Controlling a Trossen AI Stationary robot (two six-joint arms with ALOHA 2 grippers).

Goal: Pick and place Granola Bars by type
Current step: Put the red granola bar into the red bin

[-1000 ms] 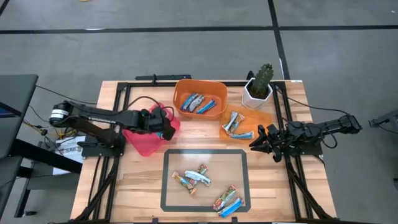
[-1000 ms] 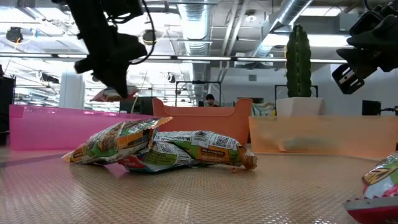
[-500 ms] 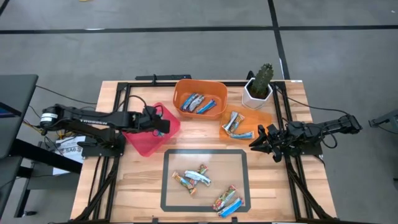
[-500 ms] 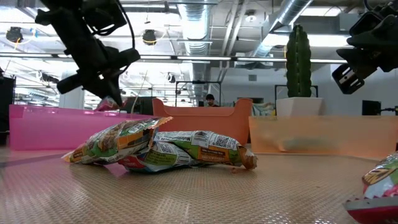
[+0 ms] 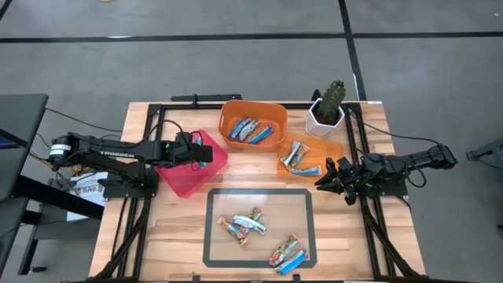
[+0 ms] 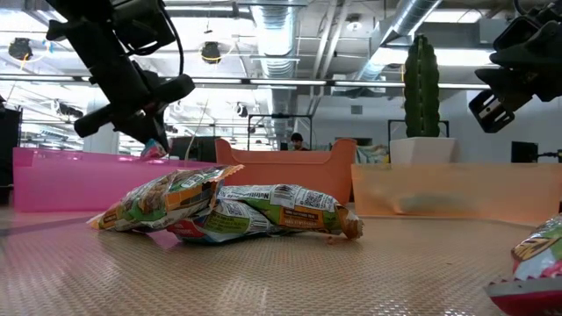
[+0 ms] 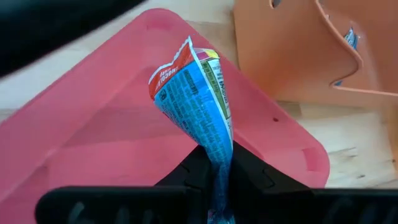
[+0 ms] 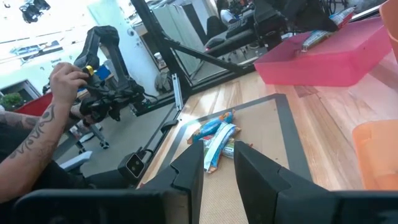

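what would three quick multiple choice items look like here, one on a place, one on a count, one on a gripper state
1. Where is the left gripper?
A. over the pink bin
B. over the cactus pot
C. over the taped rectangle

2. How many bars lie in the flat orange tray by the cactus?
A. none
B. three
C. six

3. What is the left gripper doing?
A. standing wide open
B. shut on a multicoloured bar
C. shut on the bin's rim

Answers:
1. A, the high view shows it above the pink bin.
2. B, three wrappers show there.
3. B, the left wrist view shows the bar pinched between its fingers.
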